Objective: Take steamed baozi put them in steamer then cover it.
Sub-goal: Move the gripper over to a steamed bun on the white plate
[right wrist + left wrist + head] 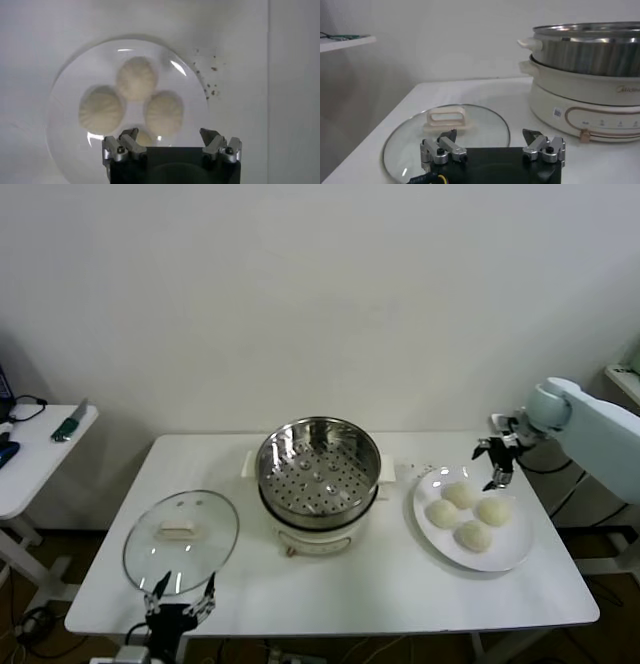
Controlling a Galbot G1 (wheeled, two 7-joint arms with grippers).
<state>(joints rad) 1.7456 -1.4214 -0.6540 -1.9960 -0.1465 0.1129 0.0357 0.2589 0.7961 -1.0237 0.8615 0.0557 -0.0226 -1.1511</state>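
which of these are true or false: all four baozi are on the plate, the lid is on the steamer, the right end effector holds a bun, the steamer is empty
1. All four baozi sit on the plate. True.
2. The lid covers the steamer. False: it lies flat on the table, to the steamer's left.
3. The right end effector holds a bun. False: it is open above the plate, gripping nothing.
4. The steamer is empty. True.
5. The left end effector is open near the lid's edge. True.

The right arm's black metal-fingered hand (496, 459) hangs open above the surface's far right edge; the matching left hand (178, 596), also open, waits at its near left edge.
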